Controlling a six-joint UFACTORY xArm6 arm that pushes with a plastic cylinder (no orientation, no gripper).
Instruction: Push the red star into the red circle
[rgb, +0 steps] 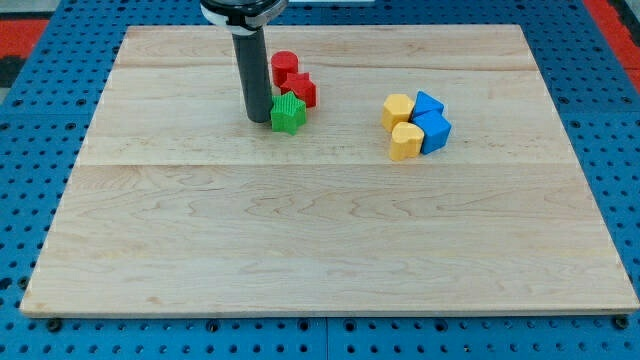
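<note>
Nearest you, the lower half of the tabletop (300, 250) is bare wood, so you have plenty of open room toward the frame's bottom. Further up on the right, two yellow blocks (402, 125) and two blue blocks (430, 120) sit bunched together, touching, well apart from your work. In the upper middle of the frame the red star (302, 90) lies against the red circle (284, 67), which sits just above and left of it; the two look already in contact, so the push seems close to done or done. A green star (288, 114) rests just below the red star, touching or nearly so. My tip (258, 120) stands immediately left of the green star, likely placed beside the cluster for a sideways nudge. There are no jaws here, only the rod, holding nothing. Mind the top edge: the red circle has little room behind it.
</note>
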